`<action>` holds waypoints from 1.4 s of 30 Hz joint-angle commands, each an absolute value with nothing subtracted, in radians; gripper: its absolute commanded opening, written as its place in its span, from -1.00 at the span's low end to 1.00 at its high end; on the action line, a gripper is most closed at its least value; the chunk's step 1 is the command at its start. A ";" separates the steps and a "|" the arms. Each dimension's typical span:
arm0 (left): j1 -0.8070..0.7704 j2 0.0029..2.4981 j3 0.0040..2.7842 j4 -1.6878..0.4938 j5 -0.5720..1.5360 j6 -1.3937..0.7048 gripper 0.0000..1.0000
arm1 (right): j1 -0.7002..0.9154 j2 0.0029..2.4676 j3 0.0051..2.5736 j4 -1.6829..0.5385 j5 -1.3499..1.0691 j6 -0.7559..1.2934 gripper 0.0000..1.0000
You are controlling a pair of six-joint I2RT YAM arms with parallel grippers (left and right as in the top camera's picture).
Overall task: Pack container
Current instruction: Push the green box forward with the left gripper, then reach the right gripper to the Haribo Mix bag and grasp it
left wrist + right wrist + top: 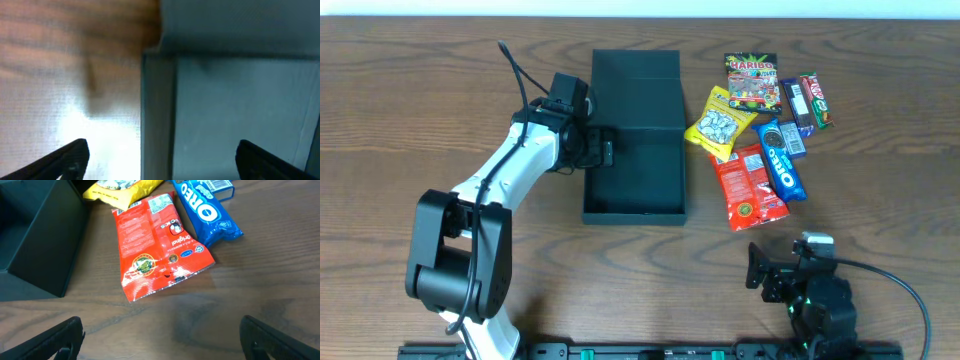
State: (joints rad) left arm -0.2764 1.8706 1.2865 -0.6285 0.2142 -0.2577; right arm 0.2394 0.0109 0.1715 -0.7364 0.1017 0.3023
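Dark teal-green rectangular cardboard container (633, 170) sits mid-table on the brown wooden table (880, 200), with its hinged flap lid (635, 90) laid open on the far side. You will see only its bare matte floor inside.

Your left gripper (601, 148) is at the container's left wall. In the left wrist view it (162, 160) is spread wide and straddles that wall, one finger (72, 157) over the wood and the other (262, 157) over the box floor, gripping nothing.

Your right gripper (757, 268) hangs near the front edge, well apart from the container. Its fingers (60, 340) are spread wide above bare wood.

All the snacks lie on the table to the right of the box:
- A red foil packet (748, 187), nearest the right gripper.
- A blue Oreo pack (782, 160), touching the red packet's right edge.
- A yellow bag (720, 122), just beside the container's right wall.
- A Haribo bag (752, 82), farthest back.
- Two slim bars (805, 103), side by side at the right.
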 commanded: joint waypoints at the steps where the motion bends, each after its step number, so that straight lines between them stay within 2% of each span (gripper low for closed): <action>1: -0.273 1.847 1.361 -0.656 0.225 -0.236 0.90 | 0.241 0.006 0.163 -0.737 0.104 0.291 0.99; 7: -0.273 1.695 1.471 -0.734 0.200 -0.193 0.91 | 0.241 0.006 0.163 -0.737 0.104 0.291 0.98; 17: -0.273 1.449 1.480 -0.863 0.150 -0.134 0.90 | 0.241 0.006 0.163 -0.689 0.090 0.307 0.98; 19: -0.273 1.447 1.480 -0.896 0.153 -0.134 0.91 | 0.241 0.006 0.162 -0.588 0.000 0.466 0.98; 21: -0.274 1.447 1.480 -0.921 0.155 -0.134 0.91 | 0.241 0.006 0.163 -0.476 -0.154 0.769 0.99; 23: -0.275 1.447 1.480 -0.942 0.155 -0.134 0.90 | 0.241 0.006 0.163 -0.453 -0.296 0.987 0.98; 28: -0.275 1.447 1.480 -0.985 0.155 -0.134 0.91 | 0.241 0.006 0.162 -0.444 -0.354 1.222 0.99; 32: -0.275 1.447 1.480 -0.976 0.154 -0.118 0.91 | 0.241 0.008 0.162 -0.369 -0.250 1.208 0.99; 36: -0.275 1.447 1.480 -0.933 0.153 -0.080 0.90 | 0.223 0.108 0.163 -0.078 -0.193 1.073 0.99; 39: -0.274 1.451 1.480 -0.858 0.149 -0.056 0.91 | 0.173 0.342 0.217 0.061 -0.196 0.979 0.98; 42: -0.271 1.461 1.480 -0.777 0.146 -0.043 0.90 | 0.115 0.657 0.392 0.071 -0.250 0.765 0.99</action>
State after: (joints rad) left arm -0.2764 1.4513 1.4746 -0.8074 0.1570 -0.0780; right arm 0.1551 0.4755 0.2634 0.0624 -0.2287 0.9752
